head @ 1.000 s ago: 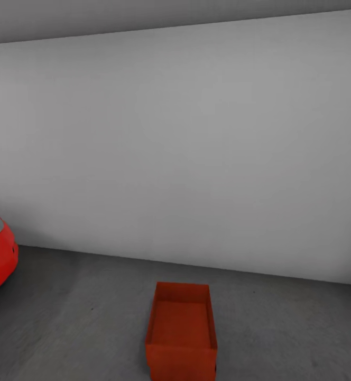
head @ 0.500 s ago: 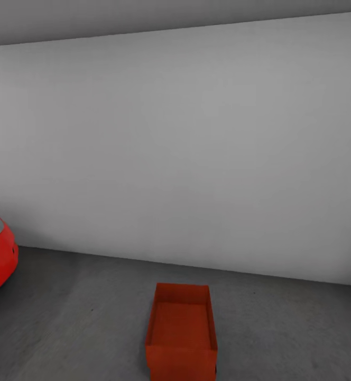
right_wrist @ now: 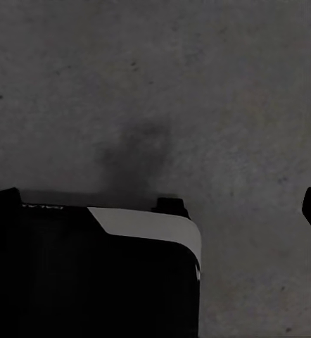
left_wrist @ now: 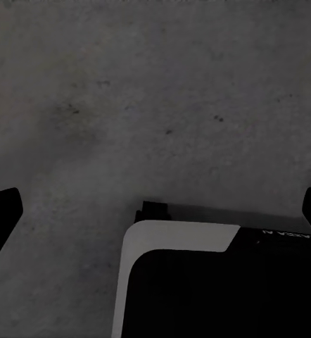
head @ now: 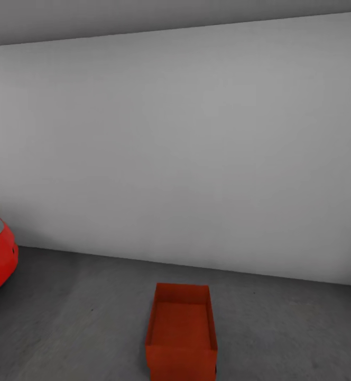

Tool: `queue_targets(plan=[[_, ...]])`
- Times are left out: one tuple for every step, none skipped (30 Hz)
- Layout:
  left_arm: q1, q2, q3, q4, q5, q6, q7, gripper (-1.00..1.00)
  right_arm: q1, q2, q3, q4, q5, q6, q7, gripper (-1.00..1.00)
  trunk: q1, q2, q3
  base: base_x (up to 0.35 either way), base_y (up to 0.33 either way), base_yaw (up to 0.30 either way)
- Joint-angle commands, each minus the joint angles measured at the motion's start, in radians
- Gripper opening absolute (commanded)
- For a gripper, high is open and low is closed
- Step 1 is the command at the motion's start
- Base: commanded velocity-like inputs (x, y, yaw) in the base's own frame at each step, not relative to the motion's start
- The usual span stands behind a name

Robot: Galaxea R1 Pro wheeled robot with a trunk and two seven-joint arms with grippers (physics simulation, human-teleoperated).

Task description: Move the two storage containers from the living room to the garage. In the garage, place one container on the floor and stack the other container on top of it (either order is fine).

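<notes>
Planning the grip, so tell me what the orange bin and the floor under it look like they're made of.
Bin: probably plastic; its walls are smooth, evenly orange-red and matte, with no grain or seams, though a render leaves that open. Floor: looks like concrete, dark grey, matte and faintly mottled, with small dark specks in the wrist views.

pale grey wall (head: pixel 186 148), dark mottled concrete floor (head: pixel 80 296), apparently evenly lit

I am seeing one orange-red storage container (head: pixel 181 333) sitting upright on the floor (head: pixel 80 312). It is lying open-topped, empty.
</notes>
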Motion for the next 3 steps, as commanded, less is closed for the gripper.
queue_targets(plan=[[-0.001,0.000,-0.007,0.001,0.010,-0.003,-0.004,1.00,-0.002,0.000,0.008,0.003,-0.005,-0.005,-0.004,1.00,0.000,-0.001,-0.002,0.000,0.000,0.000],[-0.001,0.000,-0.007,0.001,0.010,-0.003,-0.004,1.00,-0.001,0.000,0.008,0.003,-0.005,-0.005,-0.006,1.00,0.000,-0.001,-0.002,0.000,0.000,0.000],[-0.001,0.000,-0.007,0.001,0.010,-0.003,-0.004,1.00,-0.001,0.000,0.008,0.003,-0.005,-0.005,-0.008,1.00,0.000,-0.001,-0.002,0.000,0.000,0.000]])
